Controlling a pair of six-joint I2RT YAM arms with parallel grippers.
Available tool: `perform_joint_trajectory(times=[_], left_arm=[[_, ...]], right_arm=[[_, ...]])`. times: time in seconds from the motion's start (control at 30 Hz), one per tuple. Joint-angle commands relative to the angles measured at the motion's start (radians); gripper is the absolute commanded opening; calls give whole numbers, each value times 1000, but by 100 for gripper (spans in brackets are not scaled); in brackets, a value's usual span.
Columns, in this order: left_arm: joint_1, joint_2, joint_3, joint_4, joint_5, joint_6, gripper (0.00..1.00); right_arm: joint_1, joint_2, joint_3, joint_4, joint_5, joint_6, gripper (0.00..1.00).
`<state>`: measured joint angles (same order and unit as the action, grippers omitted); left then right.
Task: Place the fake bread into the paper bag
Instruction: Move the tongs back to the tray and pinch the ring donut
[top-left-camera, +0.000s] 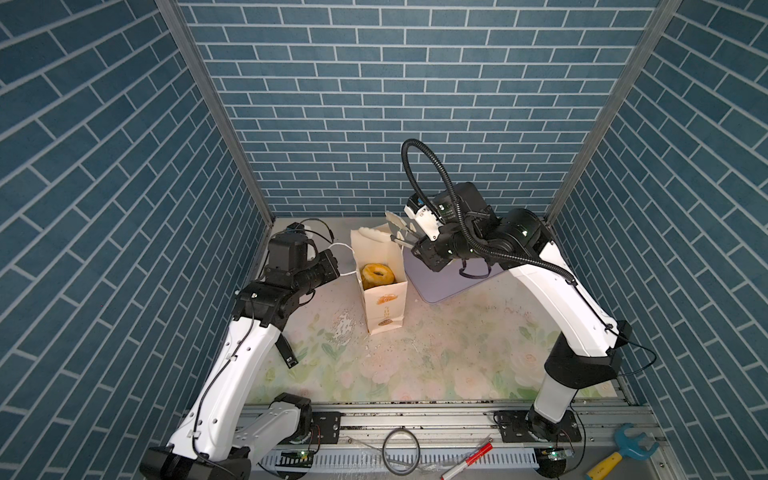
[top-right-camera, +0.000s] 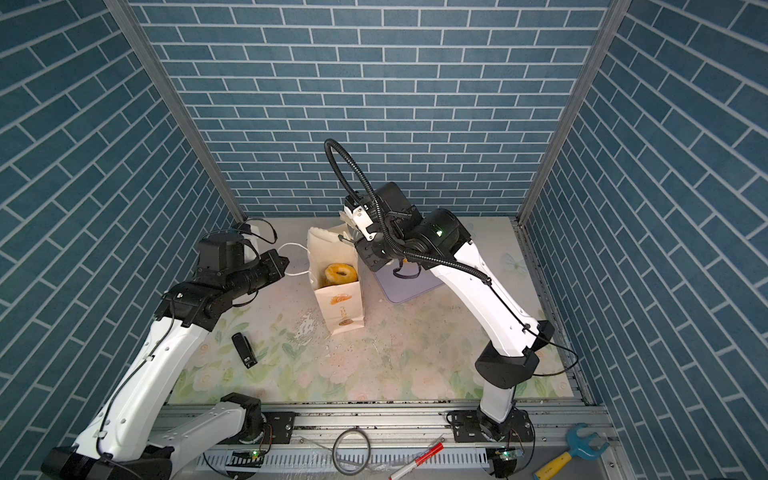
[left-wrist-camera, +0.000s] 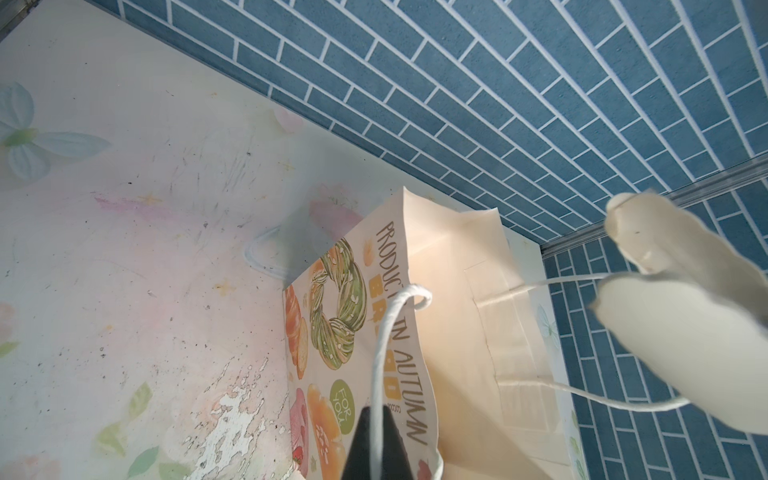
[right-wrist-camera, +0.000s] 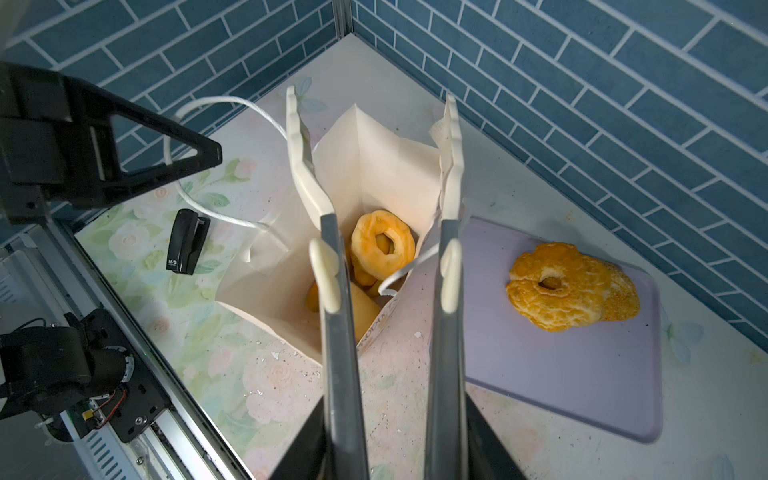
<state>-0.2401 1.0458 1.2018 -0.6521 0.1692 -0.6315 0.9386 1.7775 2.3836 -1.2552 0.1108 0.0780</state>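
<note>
The cream paper bag (top-left-camera: 384, 307) (top-right-camera: 340, 309) stands upright mid-table with its mouth open. A golden ring bread (top-left-camera: 377, 274) (top-right-camera: 340, 273) (right-wrist-camera: 383, 243) lies on top of other fake bread (right-wrist-camera: 363, 309) inside it. Another ring bread (right-wrist-camera: 569, 286) rests on the purple board (right-wrist-camera: 582, 374); in both top views the right arm hides it. My left gripper (top-left-camera: 334, 266) (left-wrist-camera: 376, 440) is shut on the bag's white cord handle (left-wrist-camera: 380, 353), left of the bag. My right gripper (top-left-camera: 395, 230) (right-wrist-camera: 372, 99) hangs open over the bag's mouth, holding nothing; the other handle cord (right-wrist-camera: 399, 274) droops between its long fingers.
A black stapler (top-right-camera: 244, 349) (right-wrist-camera: 187, 241) lies on the floral table left of the bag. The purple board (top-left-camera: 453, 286) sits right of the bag. A toy wrench (top-left-camera: 623, 451), a red marker (top-left-camera: 469, 459) and a cable ring (top-left-camera: 401, 455) lie on the front rail. Blue brick walls enclose three sides.
</note>
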Motion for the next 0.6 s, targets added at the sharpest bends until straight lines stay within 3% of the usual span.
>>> perform_joint_trajectory(times=[0.0, 0.37, 0.57], left_arm=[[-5, 8, 24, 4, 6, 10, 0], [-5, 8, 26, 0, -3, 12, 0], [-5, 11, 34, -1, -4, 10, 0]], right_arm=[[-38, -40, 40, 42, 47, -11, 44], [-246, -111, -49, 76, 41, 105, 44], [-388, -171, -276, 135, -34, 183, 43]])
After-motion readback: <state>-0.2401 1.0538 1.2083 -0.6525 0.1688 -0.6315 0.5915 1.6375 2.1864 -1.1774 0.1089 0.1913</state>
